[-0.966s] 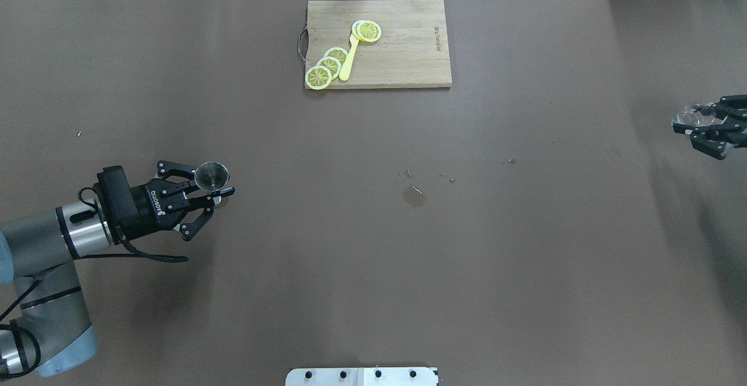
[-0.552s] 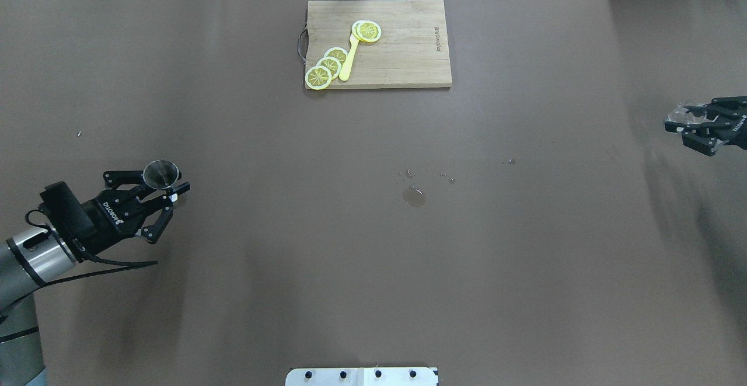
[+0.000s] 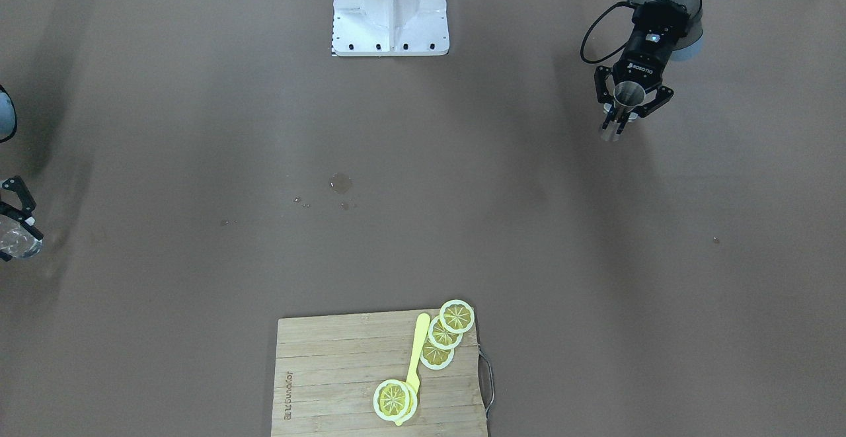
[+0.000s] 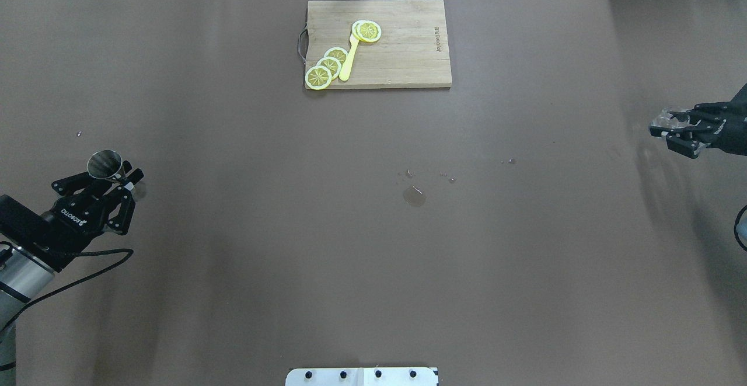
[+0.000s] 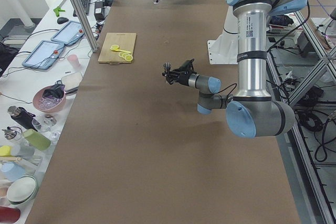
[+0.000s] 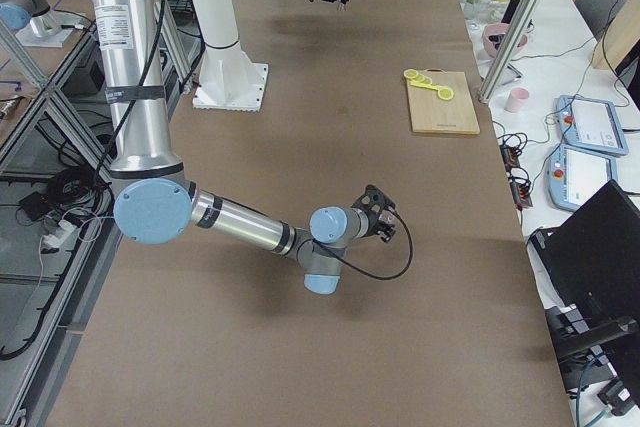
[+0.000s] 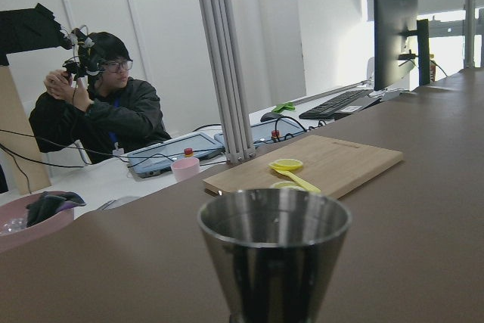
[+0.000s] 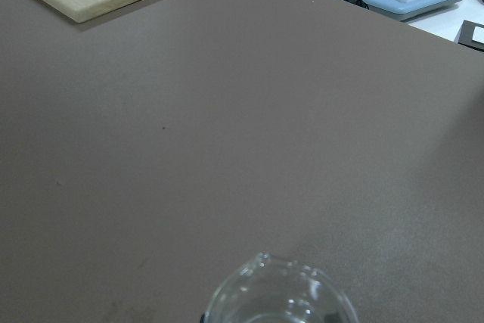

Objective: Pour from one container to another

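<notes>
My left gripper (image 4: 117,177) is shut on the grey steel jigger (image 4: 105,164), which it holds upright near the table's left end. The same left gripper (image 3: 618,119) and jigger (image 3: 628,93) show at the upper right of the front view. The jigger's open cone (image 7: 274,251) fills the bottom of the left wrist view. At the table's right edge my right gripper (image 4: 662,129) is shut on the small clear glass (image 4: 668,119). Only the glass rim (image 8: 280,296) shows in the right wrist view, and the glass (image 3: 16,245) sits at the front view's left edge.
A wooden cutting board (image 4: 408,59) with lemon slices (image 4: 327,65) and a yellow utensil (image 4: 349,59) lies at the far middle. A small puddle (image 4: 414,197) and droplets mark the table's centre. The robot's base plate (image 4: 362,376) is at the near edge.
The left arm has drawn back toward the table's left end, carrying the jigger. The right gripper with the glass has shifted a little inward from the right edge.
</notes>
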Tool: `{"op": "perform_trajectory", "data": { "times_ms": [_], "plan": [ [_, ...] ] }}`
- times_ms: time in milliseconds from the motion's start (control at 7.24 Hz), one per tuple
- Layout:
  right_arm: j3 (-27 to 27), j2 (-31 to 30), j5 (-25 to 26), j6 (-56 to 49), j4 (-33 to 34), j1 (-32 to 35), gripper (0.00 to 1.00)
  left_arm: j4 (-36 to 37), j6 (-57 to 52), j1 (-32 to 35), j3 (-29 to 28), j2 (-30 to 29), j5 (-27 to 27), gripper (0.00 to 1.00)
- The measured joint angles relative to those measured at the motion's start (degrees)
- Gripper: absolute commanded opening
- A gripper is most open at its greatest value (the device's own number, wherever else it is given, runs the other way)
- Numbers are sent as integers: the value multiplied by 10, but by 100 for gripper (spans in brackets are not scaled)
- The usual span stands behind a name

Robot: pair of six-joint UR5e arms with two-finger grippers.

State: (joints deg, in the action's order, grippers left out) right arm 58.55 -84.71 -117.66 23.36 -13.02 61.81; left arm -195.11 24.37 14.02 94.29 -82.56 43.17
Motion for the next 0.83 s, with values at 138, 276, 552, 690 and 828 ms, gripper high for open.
{"op": "perform_trajectory", "data": {
  "times_ms": [138,276,552,690,828],
  "plan": [
    [-3,0,1,0,0,-6,13,3,27,-15,-11,0,-48,0],
    [-5,1,4,0,0,-10,20,20,61,-25,-18,1,-84,0],
    [-8,3,8,0,0,-16,35,120,170,-32,-16,2,-136,0],
    [-8,3,10,0,0,-19,46,161,211,-33,-14,3,-147,0],
    [-8,3,12,0,0,-22,53,181,237,-33,-15,5,-151,0]
  ]
}}
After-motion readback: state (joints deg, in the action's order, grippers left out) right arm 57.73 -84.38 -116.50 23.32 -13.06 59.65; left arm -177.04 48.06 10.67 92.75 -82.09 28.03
